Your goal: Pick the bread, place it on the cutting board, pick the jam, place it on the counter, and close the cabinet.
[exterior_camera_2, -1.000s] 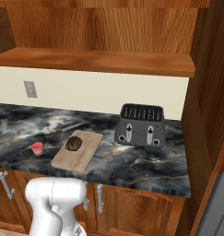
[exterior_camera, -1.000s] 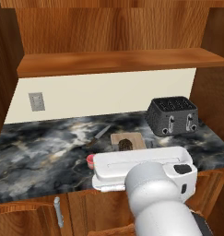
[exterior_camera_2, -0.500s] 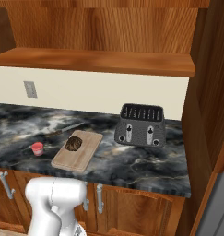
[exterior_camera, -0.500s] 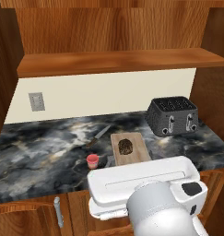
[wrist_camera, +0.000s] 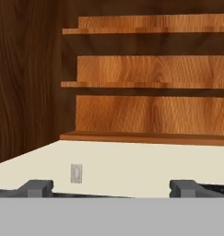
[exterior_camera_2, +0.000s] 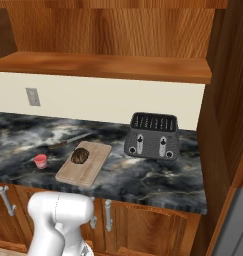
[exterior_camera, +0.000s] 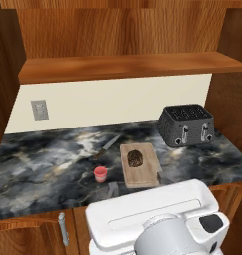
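So: fingers (wrist_camera: 39,187) spread wide, nothing between the tips, gripper (wrist_camera: 111,189) released and looking level at the cabinet (wrist_camera: 150,110) interior. Both tips sit at the bottom of the hand view, well apart, with bare cream wall past them. Outlet (wrist_camera: 76,173) on that wall, just right of the left tip.

Below and ahead of the fingers, on the counter (exterior_camera: 38,164): jam (exterior_camera: 99,174) stands upright on the marble near the front edge, apart from the board (exterior_camera: 142,174), on the board's left. Bread (exterior_camera: 135,158) lies on the board's far half. Board's near edge stops short of the counter's front edge. Knife (exterior_camera: 105,148) lies on the marble beyond the jam, angled, tip near the board's far left corner. Toaster (exterior_camera: 187,124) sits further back to the right, near the wall, clear marble between it and the board.

Left half of the counter is open marble. Cabinet shelf (wrist_camera: 145,84) edges run straight across above the fingers; dark side wall on the left in the hand view.
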Tool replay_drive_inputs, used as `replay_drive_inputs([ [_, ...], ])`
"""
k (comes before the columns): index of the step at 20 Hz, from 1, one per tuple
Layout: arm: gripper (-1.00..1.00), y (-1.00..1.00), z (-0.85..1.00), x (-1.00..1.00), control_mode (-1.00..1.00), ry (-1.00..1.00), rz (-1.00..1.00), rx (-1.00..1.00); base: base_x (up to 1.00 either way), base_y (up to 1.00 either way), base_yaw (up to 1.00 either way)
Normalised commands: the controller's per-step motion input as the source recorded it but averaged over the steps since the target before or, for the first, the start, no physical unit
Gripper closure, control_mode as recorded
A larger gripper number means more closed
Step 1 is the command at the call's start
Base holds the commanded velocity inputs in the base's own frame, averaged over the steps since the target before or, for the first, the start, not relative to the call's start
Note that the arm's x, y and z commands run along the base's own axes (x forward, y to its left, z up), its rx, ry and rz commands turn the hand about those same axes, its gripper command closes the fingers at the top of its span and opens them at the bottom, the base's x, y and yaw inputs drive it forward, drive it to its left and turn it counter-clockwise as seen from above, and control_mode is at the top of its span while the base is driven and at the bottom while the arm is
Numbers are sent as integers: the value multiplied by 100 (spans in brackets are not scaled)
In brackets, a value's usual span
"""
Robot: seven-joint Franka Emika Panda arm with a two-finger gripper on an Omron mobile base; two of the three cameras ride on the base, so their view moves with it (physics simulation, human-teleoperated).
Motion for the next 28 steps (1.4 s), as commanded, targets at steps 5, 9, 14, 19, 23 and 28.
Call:
replay_drive_inputs([
  [5,-100,22,3,-10,-100,0,8,0,0,0,0],
  [9,-100,28,0,-18,-100,0,9,0,0,0,0],
  [14,-100,28,0,-21,-100,0,10,0,0,0,0],
  [19,-100,23,4,-31,-100,0,8,0,0,0,0],
  [23,-100,19,10,-35,-100,0,7,0,0,0,0],
  [28,-100,26,13,-14,-100,0,2,0,0,0,0],
])
